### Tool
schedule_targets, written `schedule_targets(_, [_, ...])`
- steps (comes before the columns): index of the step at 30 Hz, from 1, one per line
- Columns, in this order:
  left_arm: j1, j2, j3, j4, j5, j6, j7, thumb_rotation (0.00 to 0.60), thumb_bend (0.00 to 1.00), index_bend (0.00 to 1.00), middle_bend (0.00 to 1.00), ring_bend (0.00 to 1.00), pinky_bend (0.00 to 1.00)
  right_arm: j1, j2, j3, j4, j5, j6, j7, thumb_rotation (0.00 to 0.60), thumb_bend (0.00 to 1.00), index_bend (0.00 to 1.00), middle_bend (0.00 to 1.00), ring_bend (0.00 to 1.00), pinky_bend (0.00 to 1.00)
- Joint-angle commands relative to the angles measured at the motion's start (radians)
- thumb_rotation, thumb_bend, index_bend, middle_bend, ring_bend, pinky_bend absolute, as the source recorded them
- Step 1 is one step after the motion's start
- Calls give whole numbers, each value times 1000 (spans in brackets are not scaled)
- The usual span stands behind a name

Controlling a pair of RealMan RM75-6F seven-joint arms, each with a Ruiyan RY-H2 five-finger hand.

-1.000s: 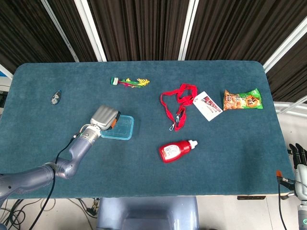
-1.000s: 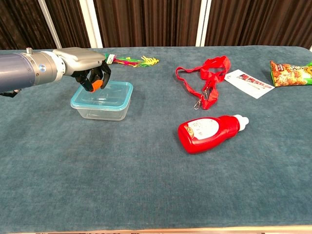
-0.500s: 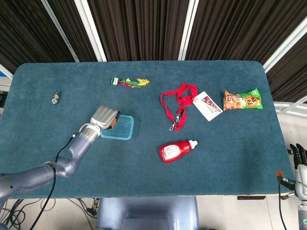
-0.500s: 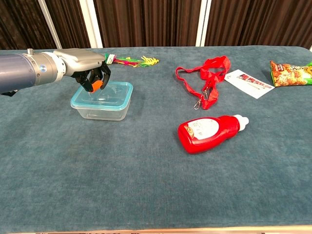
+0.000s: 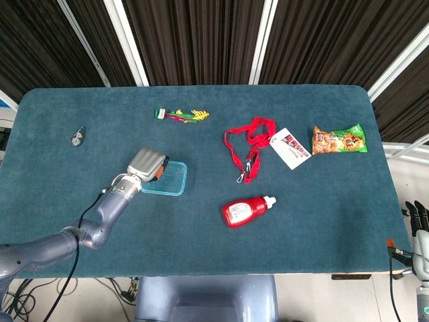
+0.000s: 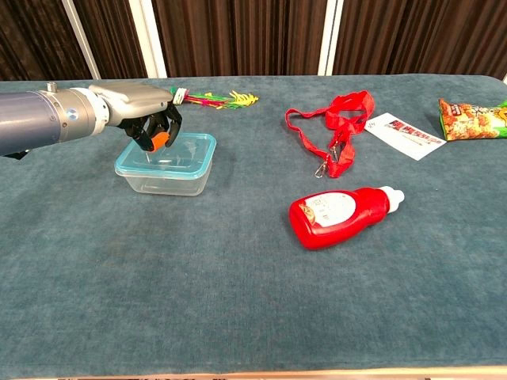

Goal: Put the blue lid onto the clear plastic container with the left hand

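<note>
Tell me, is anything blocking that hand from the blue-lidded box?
Nothing visible is. The left hand hangs right over the blue lid, which already sits on the clear plastic container. The red bottle and red lanyard lie well off to the side.

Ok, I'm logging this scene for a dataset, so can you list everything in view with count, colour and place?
clear plastic container: one, clear, left of centre
blue lid: one, on the container
ketchup-style bottle: one, red, lying on its side, centre
lanyard: one, red, behind the bottle
card: one, white, right of the lanyard
snack bag: one, orange and green, far right
toy bundle: one, multicoloured, far side
small grey object: one, far left
table: one, teal cloth
left hand: over the lid, fingers curled down
right hand: off the table's right edge
</note>
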Motion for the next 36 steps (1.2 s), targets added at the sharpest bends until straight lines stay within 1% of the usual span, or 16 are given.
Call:
schedule_targets(1, [2, -2, 1, 5, 5, -2, -3, 600, 576, 726, 684, 483, 516, 0, 0, 0, 0, 0, 1, 0, 600, 394, 57, 39, 32, 0])
schedule_targets(5, [4, 0, 5, 3, 20, 4, -2, 600, 576, 726, 684, 483, 516, 0, -1, 0, 0, -1, 0, -1, 600, 394, 57, 39, 32, 0])
schedule_targets(9, [6, 17, -2, -28, 40, 40, 11, 600, 576, 726, 684, 483, 516, 0, -1, 0, 0, -1, 0, -1, 600, 393, 56, 39, 32, 0])
schedule_targets(16, [15, 87, -26, -156, 43, 113, 61, 600, 575, 727, 690, 489, 520, 0, -1, 0, 0, 0, -1, -2, 600, 393, 56, 39, 32, 0])
schedule_targets(19, [22, 126, -23, -233, -10, 131, 137, 600, 576, 727, 694, 494, 527, 0, -2, 0, 0, 0, 0, -3, 600, 393, 56, 39, 32, 0])
schedule_targets(22, [37, 160, -17, -333, -82, 185, 234, 600, 574, 727, 696, 497, 530, 0, -2, 1, -1, 1, 1, -4, 600, 393, 57, 39, 32, 0])
schedule_targets(24, [49, 178, -11, -395, -129, 211, 270, 600, 574, 726, 697, 499, 533, 0, -2, 2, -1, 4, 1, -3, 600, 393, 57, 39, 32, 0])
schedule_targets(26, [59, 186, -9, -432, -162, 230, 285, 600, 573, 726, 697, 501, 537, 0, -2, 3, -2, 5, 0, -3, 600, 393, 57, 39, 32, 0])
schedule_targets(31, [78, 194, 11, -489, -251, 258, 321, 600, 573, 726, 700, 507, 546, -1, -3, 2, -1, 3, 3, -5, 600, 393, 56, 39, 32, 0])
schedule_targets(36, [88, 197, 30, -509, -290, 271, 338, 600, 573, 726, 702, 510, 546, -2, -3, 4, -3, 7, 3, -3, 600, 393, 56, 39, 32, 0])
